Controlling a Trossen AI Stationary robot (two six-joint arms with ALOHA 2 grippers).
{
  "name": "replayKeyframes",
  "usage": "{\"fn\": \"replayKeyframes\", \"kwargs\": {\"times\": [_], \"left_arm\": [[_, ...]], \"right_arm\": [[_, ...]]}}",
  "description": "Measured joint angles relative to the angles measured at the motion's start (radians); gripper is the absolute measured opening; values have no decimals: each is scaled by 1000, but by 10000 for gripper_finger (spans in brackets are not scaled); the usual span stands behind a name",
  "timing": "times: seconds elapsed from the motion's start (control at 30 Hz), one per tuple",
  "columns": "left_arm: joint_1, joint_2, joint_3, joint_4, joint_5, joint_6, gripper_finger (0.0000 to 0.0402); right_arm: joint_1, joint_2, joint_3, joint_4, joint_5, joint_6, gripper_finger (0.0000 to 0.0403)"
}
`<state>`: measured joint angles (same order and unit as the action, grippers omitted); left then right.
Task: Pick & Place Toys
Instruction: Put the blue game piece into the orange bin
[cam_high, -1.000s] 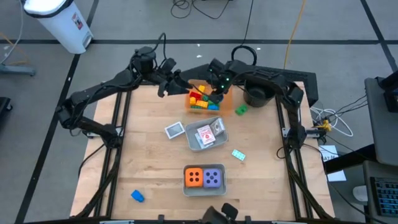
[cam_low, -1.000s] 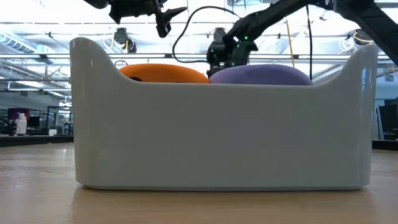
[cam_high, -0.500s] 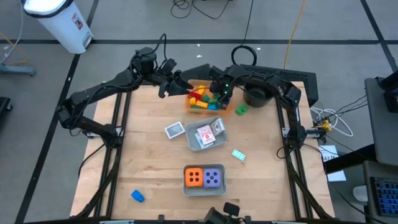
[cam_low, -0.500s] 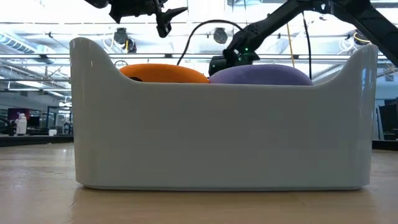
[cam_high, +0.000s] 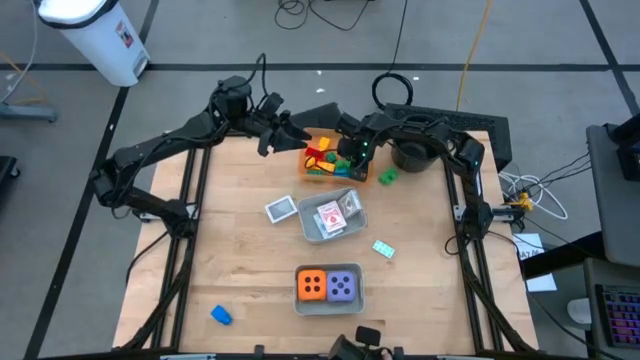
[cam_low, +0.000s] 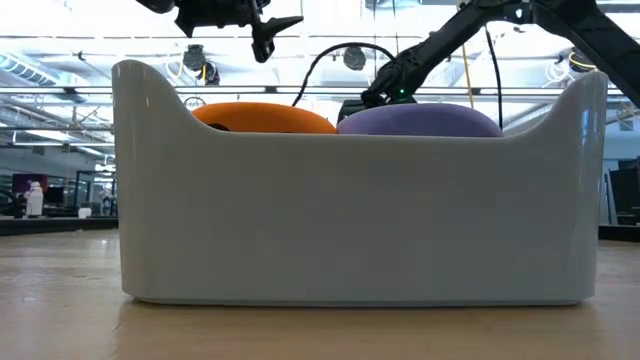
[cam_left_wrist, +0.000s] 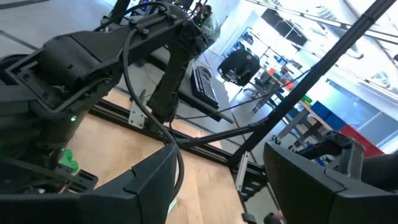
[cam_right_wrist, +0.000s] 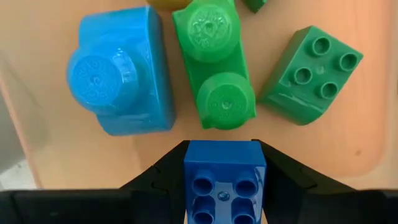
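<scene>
My right gripper hangs over the orange tray at the table's far side, shut on a dark blue brick. Below it in the tray lie a light blue brick, a long green brick and a green studded brick. My left gripper hovers open and level, just left of the tray, holding nothing. A green brick, a teal card and a blue brick lie on the table. The orange die and purple die sit in a near tray. My right gripper pinches the dark blue brick by two opposite sides between its two fingers. The fingers come from above, pointing steeply down. The brick's studded face is turned up toward the wrist, and the brick hangs clear above the tray floor and the bricks there.
A clear grey tray with cards sits mid-table, with a small card holder to its left. A black pot stands right of the orange tray. Bare wood lies along the table's left side.
My right gripper has sunk toward the orange tray with the dark blue brick still in its fingers, and its wrist has rolled on the way down. My left gripper has kept still.
</scene>
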<state>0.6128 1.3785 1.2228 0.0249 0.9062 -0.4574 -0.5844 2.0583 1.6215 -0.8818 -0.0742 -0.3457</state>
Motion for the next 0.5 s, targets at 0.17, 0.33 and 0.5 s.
{"fn": "replayKeyframes", "kwargs": {"times": [0.17,0.33,0.5], "left_arm": [[0,0,0,0,-18,0,244],[0,0,0,0,-19,0,244],[0,0,0,0,-19,0,244]], "right_arm": [[0,0,-1,10,0,-19,141],[0,0,-1,17,-2,-18,161],[0,0,-1,17,-4,-24,200]]}}
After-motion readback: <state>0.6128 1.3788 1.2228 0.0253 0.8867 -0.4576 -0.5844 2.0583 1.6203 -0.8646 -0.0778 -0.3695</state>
